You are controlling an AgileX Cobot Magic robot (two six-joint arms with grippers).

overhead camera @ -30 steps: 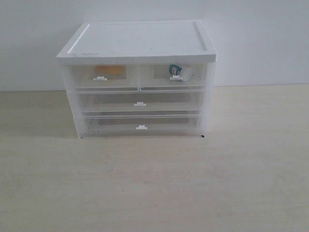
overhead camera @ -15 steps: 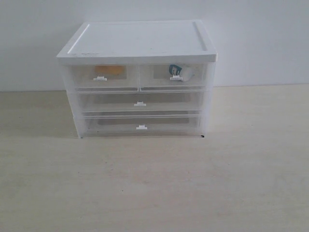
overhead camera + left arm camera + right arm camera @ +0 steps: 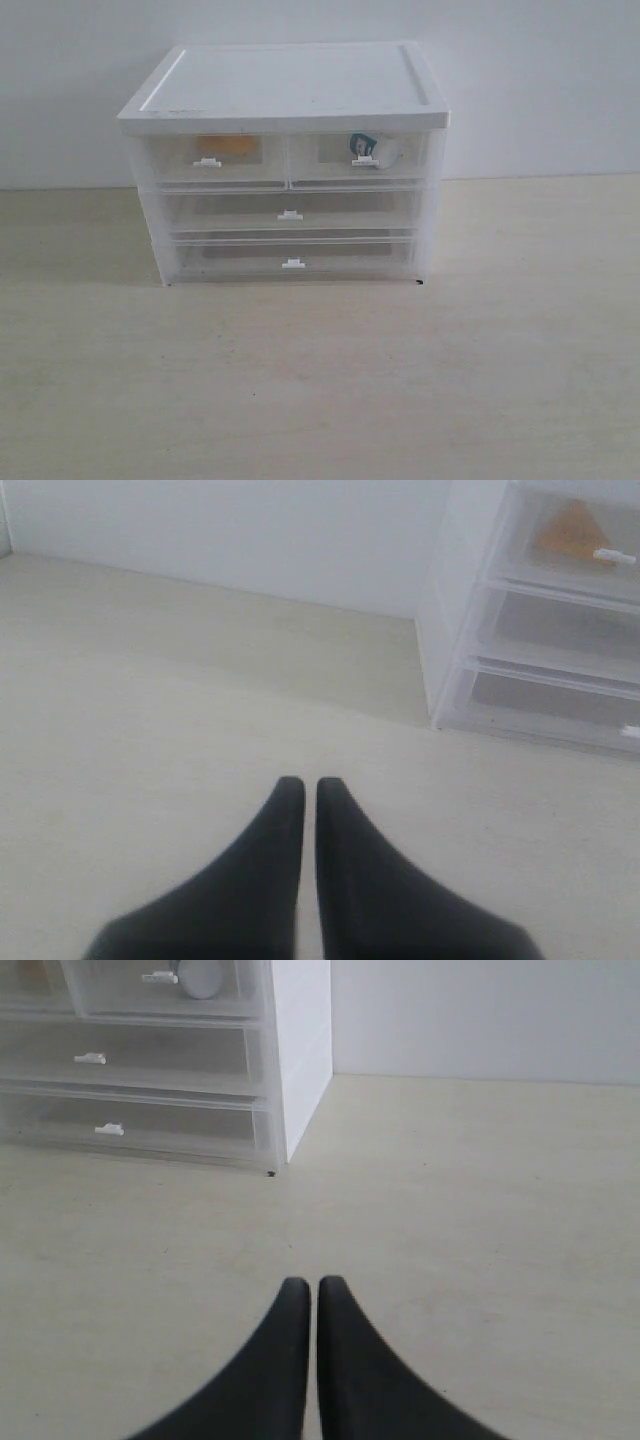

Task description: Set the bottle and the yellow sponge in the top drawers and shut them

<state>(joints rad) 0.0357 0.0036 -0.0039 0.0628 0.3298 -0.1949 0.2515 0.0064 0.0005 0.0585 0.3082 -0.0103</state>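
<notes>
The white-topped chest (image 3: pixel 285 85) stands at the back of the table. Both top drawers are pushed in. Through the left top drawer (image 3: pixel 213 158) the yellow sponge (image 3: pixel 226 144) shows as an orange patch; in the left wrist view the sponge (image 3: pixel 572 529) is a triangle. The bottle (image 3: pixel 364 147) lies inside the right top drawer (image 3: pixel 362 157); its white cap (image 3: pixel 201 977) shows in the right wrist view. My left gripper (image 3: pixel 301 783) and right gripper (image 3: pixel 313 1282) are shut and empty, high over the table, well away from the chest. Neither arm appears in the exterior view.
Two full-width drawers (image 3: pixel 290 213) (image 3: pixel 292 261) below the top pair are also pushed in. A pale wall (image 3: pixel 540 80) runs behind the chest. The light wooden tabletop (image 3: pixel 320 380) spreads in front of the chest.
</notes>
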